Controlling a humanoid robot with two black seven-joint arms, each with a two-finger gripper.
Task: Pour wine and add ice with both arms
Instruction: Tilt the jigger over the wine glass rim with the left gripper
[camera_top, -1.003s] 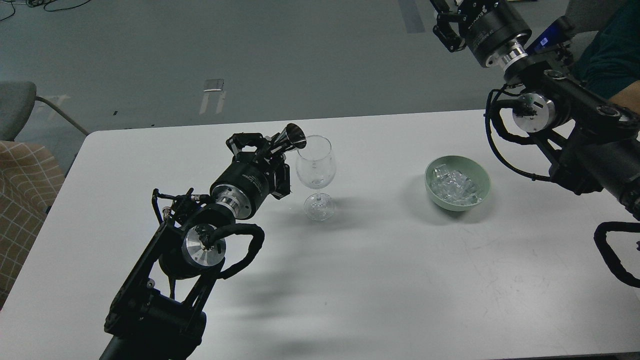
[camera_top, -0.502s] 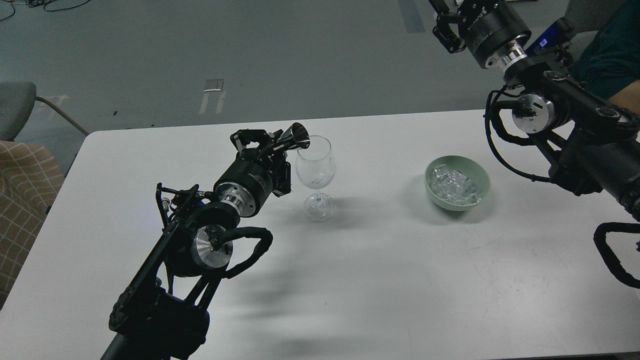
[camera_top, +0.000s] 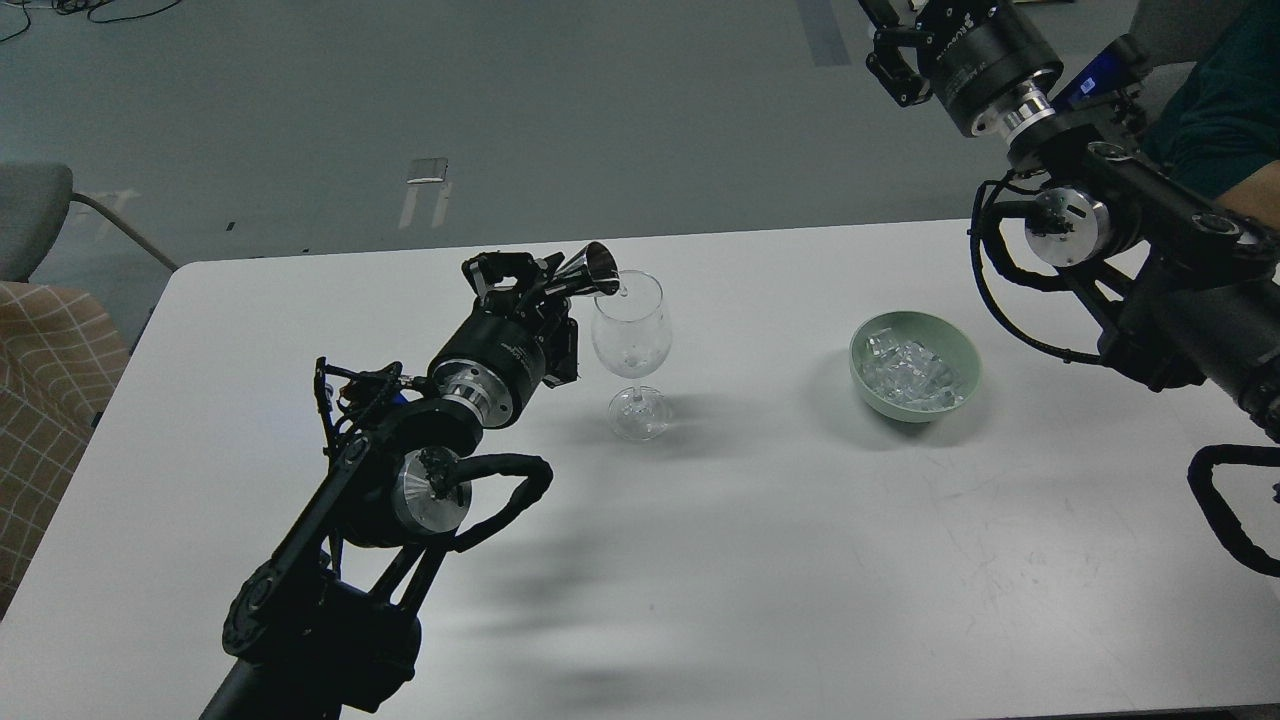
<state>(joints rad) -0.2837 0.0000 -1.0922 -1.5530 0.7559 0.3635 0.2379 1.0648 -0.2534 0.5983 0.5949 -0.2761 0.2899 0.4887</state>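
Far left: grey chair (camera_top: 30, 215) and checked cushion (camera_top: 45, 400), off the white surface (camera_top: 760, 560).

Left claw (camera_top: 535, 283) clamped on a small metal jigger (camera_top: 590, 273), tipped with its mouth at the near-left rim of the glass (camera_top: 630, 345). Glass upright on the surface, bowl looking nearly empty; no stream visible, too fine to tell. Probably in the pouring step, ice not yet added.

Risks here:
- Jigger lip right at the rim; a small push rightward could knock the tall, narrow-footed glass over.
- Tilt too quick or mouth slightly outside the rim: liquid down the outside of the glass onto the surface.
- Jigger gripped by its narrow waist; slipping in the grip possible as it rotates.

Right of the glass, well apart: green bowl (camera_top: 915, 372) holding the ice (camera_top: 908, 375), a heap of clear cubes.

Far right, high above the surface's far edge: right claw (camera_top: 893, 62), partly cut by the frame; fingers look spread and empty, though hard to say for sure. Cubes slick and small, so a pinch could squirt one out of the bowl.
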